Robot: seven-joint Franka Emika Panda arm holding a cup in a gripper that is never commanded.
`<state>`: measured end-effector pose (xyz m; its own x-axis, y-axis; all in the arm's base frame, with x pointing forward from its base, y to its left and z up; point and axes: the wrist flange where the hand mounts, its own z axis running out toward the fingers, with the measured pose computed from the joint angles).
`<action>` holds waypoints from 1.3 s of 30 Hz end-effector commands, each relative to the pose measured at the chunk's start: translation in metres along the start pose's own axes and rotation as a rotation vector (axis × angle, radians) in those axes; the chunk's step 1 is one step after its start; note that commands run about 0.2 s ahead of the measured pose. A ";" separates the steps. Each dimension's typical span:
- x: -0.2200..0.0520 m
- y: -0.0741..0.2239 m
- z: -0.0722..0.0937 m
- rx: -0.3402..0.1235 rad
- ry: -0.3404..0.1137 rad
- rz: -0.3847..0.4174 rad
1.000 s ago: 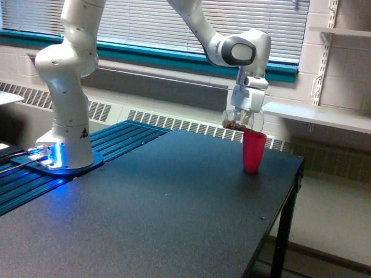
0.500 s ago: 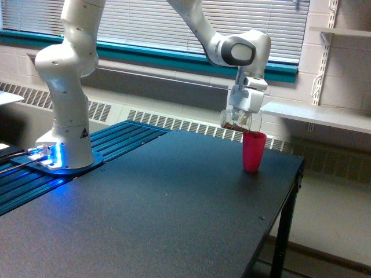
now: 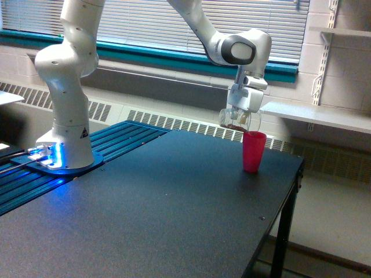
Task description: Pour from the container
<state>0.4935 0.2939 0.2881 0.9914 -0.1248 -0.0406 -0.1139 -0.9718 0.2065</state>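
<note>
Your gripper (image 3: 239, 117) pinches the clear container (image 3: 237, 120) with brown granules, tilted just above the pink cup (image 3: 253, 152) toward the exterior view's left. Center the lip over the cup's mouth, then tip slowly.

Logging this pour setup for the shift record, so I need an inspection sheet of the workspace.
Surface: black table, bare apart from the pink cup.
Job's things: clear container with brown bits, held tilted just above the upright pink cup, toward the exterior view's left of its rim.
Clutter: nothing seen.
Grippers: gripper shut on the container.
Cables: dark leads at the arm's blue-lit base.
Surroundings: window blinds, wall shelf.
</note>
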 end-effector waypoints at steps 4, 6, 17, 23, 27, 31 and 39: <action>0.004 0.004 -0.010 -0.002 -0.007 -0.014; 0.002 0.003 -0.009 -0.004 -0.016 -0.020; -0.001 0.003 -0.010 -0.019 -0.033 -0.037; 0.001 0.007 -0.013 -0.023 -0.028 -0.027; 0.005 0.009 -0.019 -0.016 -0.017 -0.018; 0.005 0.010 -0.022 -0.016 -0.013 -0.015; 0.008 0.011 -0.037 0.016 0.020 0.003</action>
<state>0.4976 0.2877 0.3081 0.9914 -0.1187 -0.0545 -0.1043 -0.9706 0.2168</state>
